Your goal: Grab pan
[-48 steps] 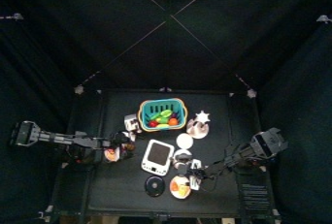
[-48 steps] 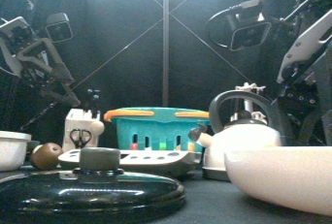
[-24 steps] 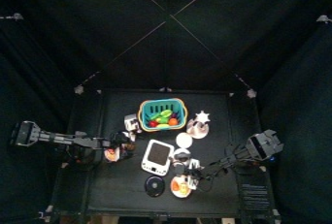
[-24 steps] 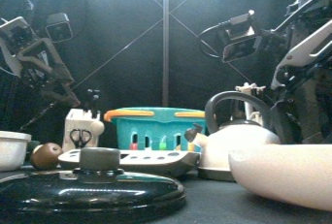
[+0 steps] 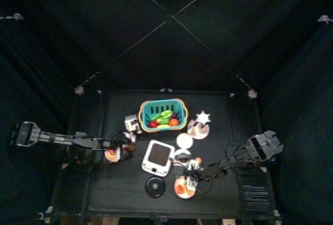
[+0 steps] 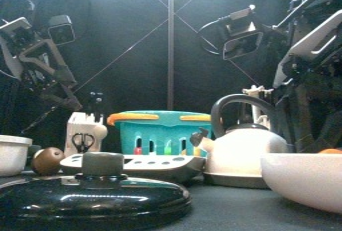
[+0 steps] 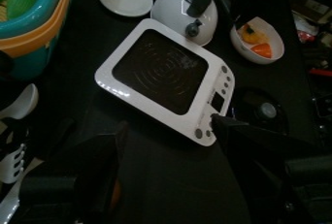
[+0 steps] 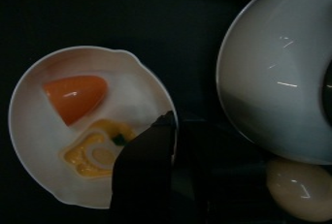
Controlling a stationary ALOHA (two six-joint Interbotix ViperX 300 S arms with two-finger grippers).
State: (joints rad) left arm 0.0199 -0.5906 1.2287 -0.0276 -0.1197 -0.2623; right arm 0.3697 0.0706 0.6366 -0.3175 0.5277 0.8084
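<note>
Right now the pan [image 8: 39, 136] sits at the table's front edge, right of centre, just beside a big white round vessel [image 8: 279, 63], w/ an orange lump [image 8: 74, 94] and a yellowish bit inside the pan. R gripper [image 5: 194, 176] hangs right over its rim; can't tell how far open it is, or whether it has hold yet. Pan looks light, stiff, glossy, so prob. slippery. Best pinch the thin rim, one finger inside and one outside, clear of the contents. L gripper [image 5: 107, 150] rests at table's left, open.
</note>
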